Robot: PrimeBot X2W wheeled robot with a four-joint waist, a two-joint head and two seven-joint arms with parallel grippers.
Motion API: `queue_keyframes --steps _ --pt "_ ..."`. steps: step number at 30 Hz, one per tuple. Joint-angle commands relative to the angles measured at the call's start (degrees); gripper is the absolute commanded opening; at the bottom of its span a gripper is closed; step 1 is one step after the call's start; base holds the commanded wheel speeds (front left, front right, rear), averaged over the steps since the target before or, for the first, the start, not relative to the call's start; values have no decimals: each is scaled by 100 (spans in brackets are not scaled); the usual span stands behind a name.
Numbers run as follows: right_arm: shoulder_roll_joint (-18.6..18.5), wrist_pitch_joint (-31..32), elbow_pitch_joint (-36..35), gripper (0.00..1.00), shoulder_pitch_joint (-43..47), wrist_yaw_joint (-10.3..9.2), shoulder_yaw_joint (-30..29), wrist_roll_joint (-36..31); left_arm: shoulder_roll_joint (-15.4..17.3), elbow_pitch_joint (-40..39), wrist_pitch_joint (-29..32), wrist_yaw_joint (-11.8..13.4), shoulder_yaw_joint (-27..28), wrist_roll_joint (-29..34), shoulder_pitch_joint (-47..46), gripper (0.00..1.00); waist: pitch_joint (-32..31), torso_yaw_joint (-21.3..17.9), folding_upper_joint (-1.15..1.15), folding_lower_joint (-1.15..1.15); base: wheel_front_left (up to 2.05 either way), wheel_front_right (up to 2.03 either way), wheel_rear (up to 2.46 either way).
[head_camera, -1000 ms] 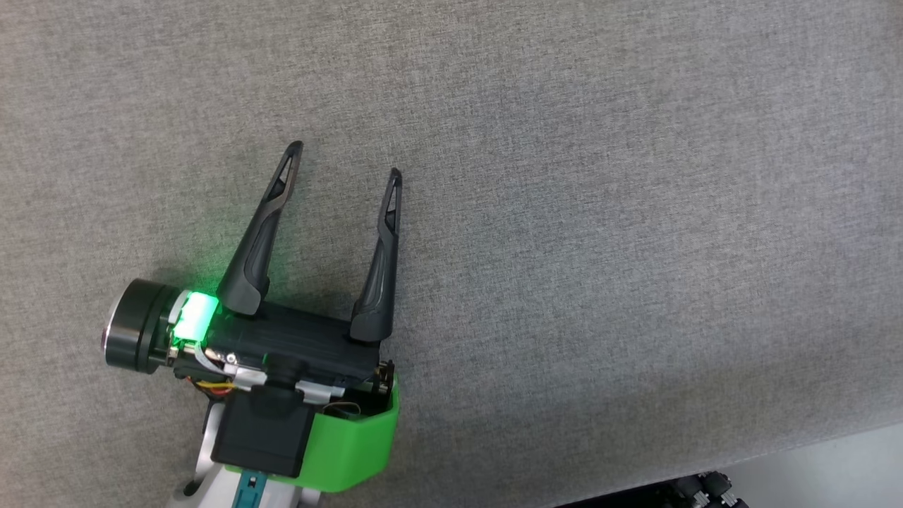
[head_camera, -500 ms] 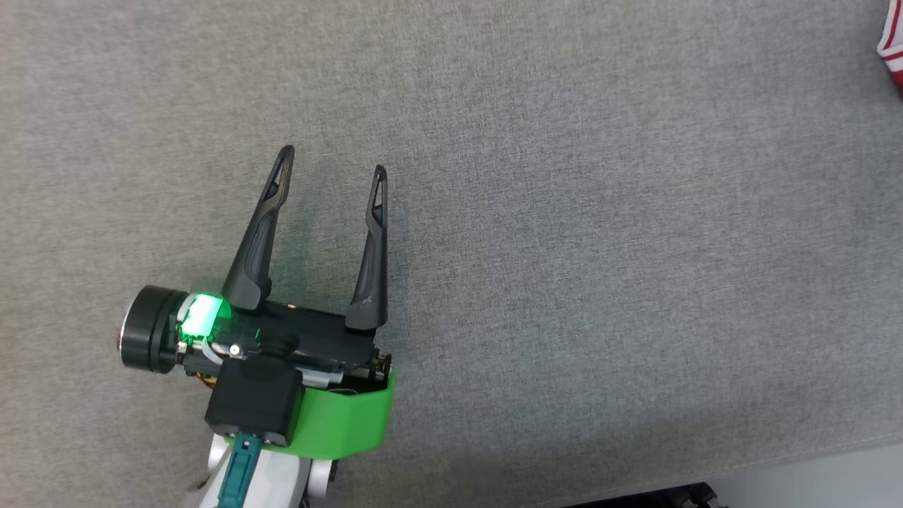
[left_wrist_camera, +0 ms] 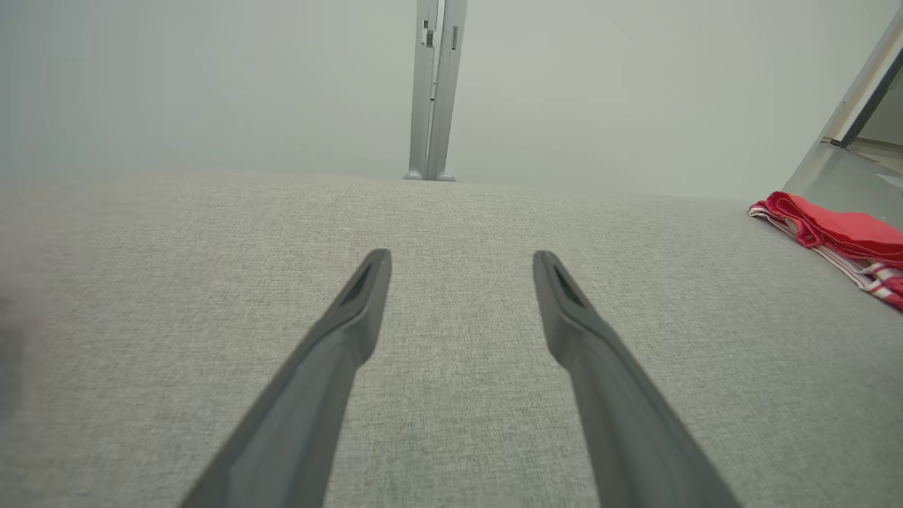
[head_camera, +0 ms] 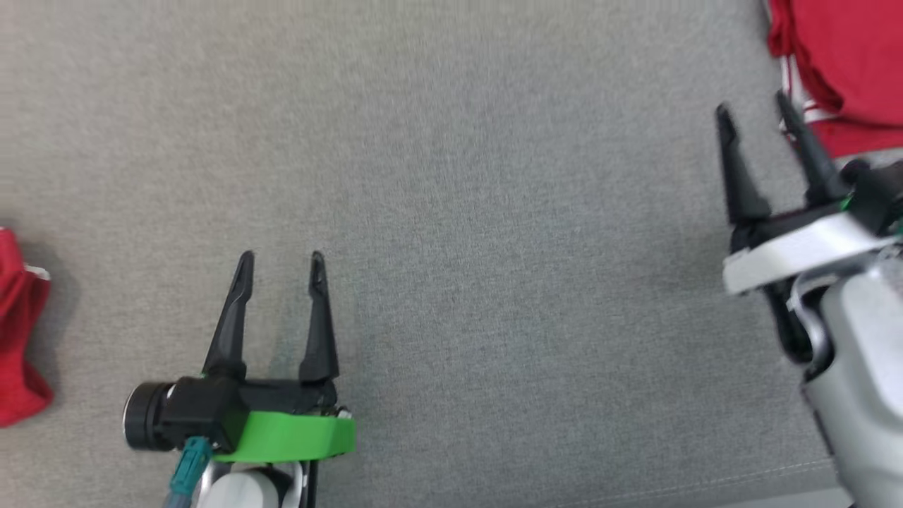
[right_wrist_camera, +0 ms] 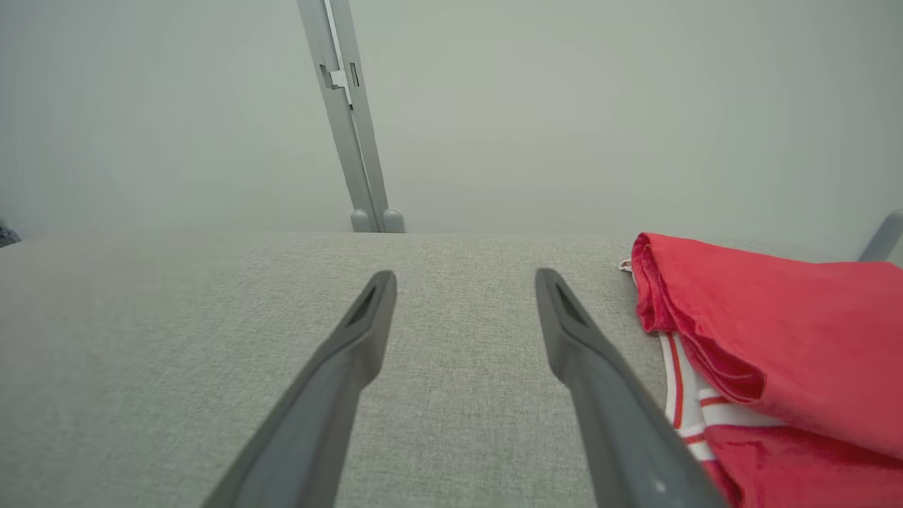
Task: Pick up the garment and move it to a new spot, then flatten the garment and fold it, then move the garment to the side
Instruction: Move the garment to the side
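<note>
Seemingly at last step, setting garment [head_camera: 839,49] aside. Fingers spread, empty: right hand [head_camera: 751,104] beside garment, left hand [head_camera: 281,257] well apart. Next: withdraw without snagging.

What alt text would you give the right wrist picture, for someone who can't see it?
The right pincer, open and empty, hangs over a grey fabric surface. A red garment with white stripes lies beside it at the picture's right.
</note>
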Motion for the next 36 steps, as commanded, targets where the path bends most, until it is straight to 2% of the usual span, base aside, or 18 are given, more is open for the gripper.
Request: queue_keyframes --steps 1,5,11,15,23,36 --pt "116 -15 -120 100 256 -10 -45 -142 -3 51 0 -68 101 -56 125 100 -760 15 0 0 0 0 0" --pt "554 -15 -542 100 849 -10 -212 -449 -32 56 -1 -178 475 -36 367 100 -1130 -81 0 0 0 0 0" --pt "935 -16 -988 100 1666 -9 -163 -853 -44 81 0 -237 714 -76 771 100 -1641 -194 0 0 0 0 0" --pt "1040 -16 -1130 100 2182 -9 -102 -968 -41 258 -1 -285 722 30 1050 100 -1945 -212 0 0 0 0 0" --pt "1198 -15 -1119 100 2876 -9 -127 -1051 -40 419 0 -210 694 65 1491 100 -2309 -187 0 0 0 0 0" --pt "1208 -16 -1002 100 3043 -9 -70 -937 -41 487 -1 -267 713 164 1711 100 -2516 -129 0 0 0 0 0"
